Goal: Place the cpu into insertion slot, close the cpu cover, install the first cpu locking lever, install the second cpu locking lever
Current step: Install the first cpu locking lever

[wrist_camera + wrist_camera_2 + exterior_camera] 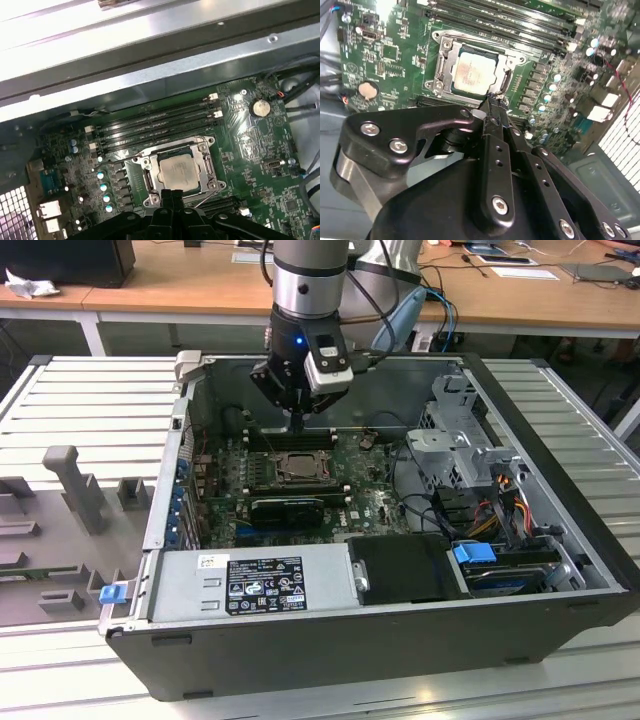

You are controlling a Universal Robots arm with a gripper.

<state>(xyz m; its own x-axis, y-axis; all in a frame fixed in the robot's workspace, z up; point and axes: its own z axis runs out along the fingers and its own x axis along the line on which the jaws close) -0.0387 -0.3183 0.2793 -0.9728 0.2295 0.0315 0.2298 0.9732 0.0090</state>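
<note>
ribbed metal counter [560,410] carried the open case [330,640], where the fingers [494,125], pressed together, hung just beside the cover's [445,60] edge, the cpu [472,70] lying beyond their tips.

Bright even room light, strong glare on the case rail [150,30], soft shadow inside, cpu [475,70] washed pale

The cpu [474,70] lies in the insertion slot [434,88], under the cpu cover [445,57]. The slot sits just ahead of the fingers [496,122], with the memory slots [520,25] beyond.
</note>
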